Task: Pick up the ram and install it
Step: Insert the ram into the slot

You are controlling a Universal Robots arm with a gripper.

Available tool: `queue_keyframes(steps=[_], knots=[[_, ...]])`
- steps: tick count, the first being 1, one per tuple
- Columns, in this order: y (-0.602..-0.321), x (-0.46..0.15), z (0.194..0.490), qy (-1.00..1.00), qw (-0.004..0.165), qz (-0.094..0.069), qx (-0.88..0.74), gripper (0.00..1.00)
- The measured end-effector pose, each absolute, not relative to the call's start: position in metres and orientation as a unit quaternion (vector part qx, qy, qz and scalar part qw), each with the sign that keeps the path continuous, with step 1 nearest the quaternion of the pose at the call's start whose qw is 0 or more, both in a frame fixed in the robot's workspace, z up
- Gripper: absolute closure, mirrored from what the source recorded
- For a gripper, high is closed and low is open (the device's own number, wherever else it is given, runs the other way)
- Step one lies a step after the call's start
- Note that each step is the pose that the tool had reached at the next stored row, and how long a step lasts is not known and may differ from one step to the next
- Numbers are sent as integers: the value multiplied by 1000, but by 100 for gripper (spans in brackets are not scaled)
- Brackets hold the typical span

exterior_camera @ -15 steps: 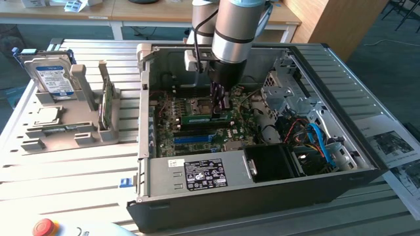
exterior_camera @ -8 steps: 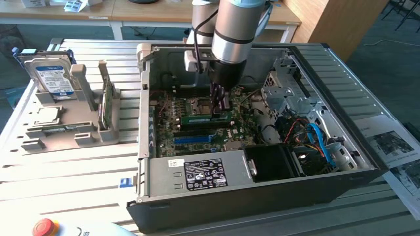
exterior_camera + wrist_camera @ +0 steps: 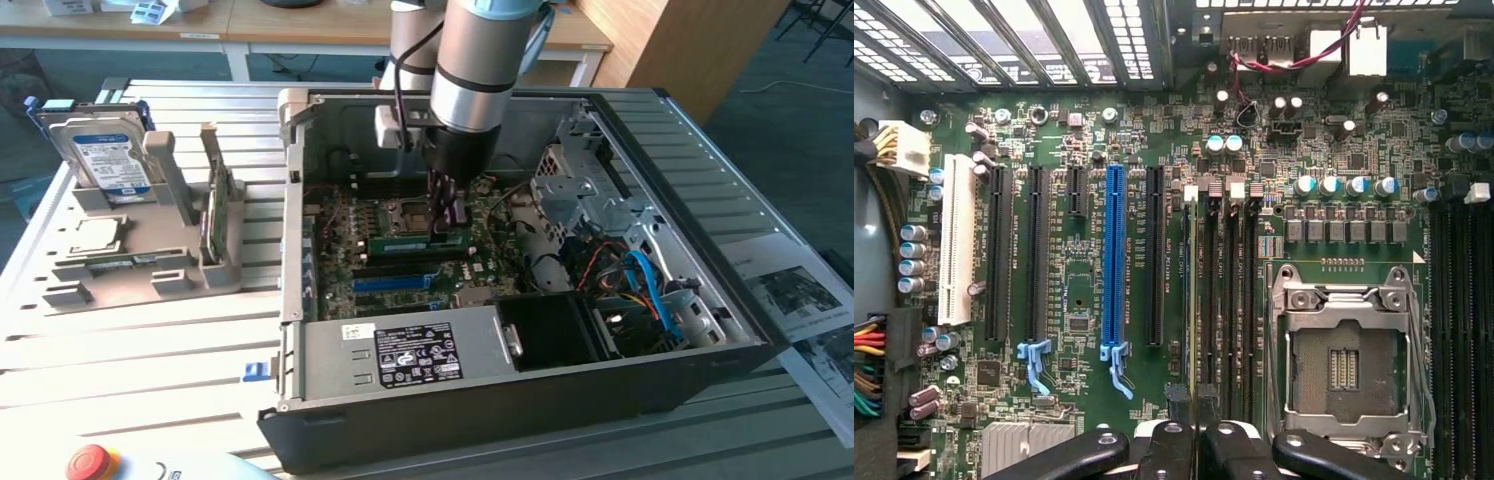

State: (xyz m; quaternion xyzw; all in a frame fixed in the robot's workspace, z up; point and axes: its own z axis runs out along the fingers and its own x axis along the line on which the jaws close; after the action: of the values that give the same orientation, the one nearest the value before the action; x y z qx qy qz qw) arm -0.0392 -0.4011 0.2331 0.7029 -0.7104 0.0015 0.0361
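We noted the gripper (image 3: 447,222) nearly closed, pinching the ram (image 3: 411,241) low inside the case (image 3: 534,400), over the memory slots (image 3: 1226,300) beside the CPU socket (image 3: 1346,365). We judged that good seating needed the stick kept upright and parallel to one slot, with the end clips open and the pressure straight down and even. The ram looked like a thin, long green strip with a paler band along its face; its chips we could not make out.

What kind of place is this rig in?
Probably a robotics lab bench for PC assembly: open computer case on a slatted metal table, parts holder with a hard drive, desks behind.
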Motion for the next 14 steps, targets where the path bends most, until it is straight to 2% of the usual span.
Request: queue_keyframes(steps=[14], knots=[[-401, -39, 232, -710, 36, 2, 703, 88]])
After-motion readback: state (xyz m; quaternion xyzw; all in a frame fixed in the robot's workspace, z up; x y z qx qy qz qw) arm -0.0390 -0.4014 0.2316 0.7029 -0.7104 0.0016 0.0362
